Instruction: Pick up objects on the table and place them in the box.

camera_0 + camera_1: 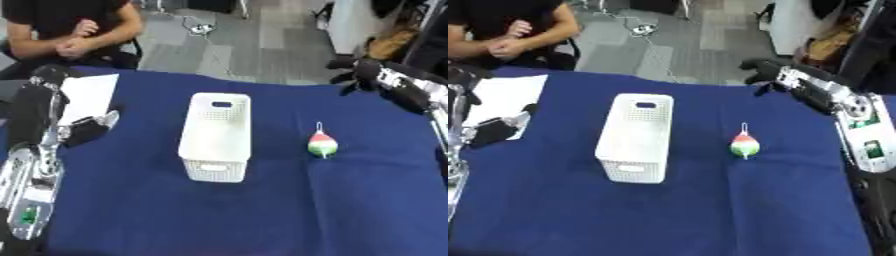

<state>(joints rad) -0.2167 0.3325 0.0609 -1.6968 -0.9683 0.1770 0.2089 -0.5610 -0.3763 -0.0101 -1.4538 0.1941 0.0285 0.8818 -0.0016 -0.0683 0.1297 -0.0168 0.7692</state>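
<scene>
The white box [216, 136] sits in the middle of the blue table [262, 215], long way pointing away from the robot. Just to its right lies a small red, white and green toy [322, 144], outside the box. Farther back, the right hand [765, 68] is nearer the toy; its fingers are open. The left hand [87, 129] hangs over white paper [86, 95], holding nothing I can see.

The box [216, 136] stands lengthwise near the middle of the table [262, 215]. The small toy [322, 144] lies to its right, apart from it. A sheet of paper [87, 96] lies at the far left corner, and the left hand [87, 129] sits over its near edge. The right hand [767, 70] hangs over the far right edge.
</scene>
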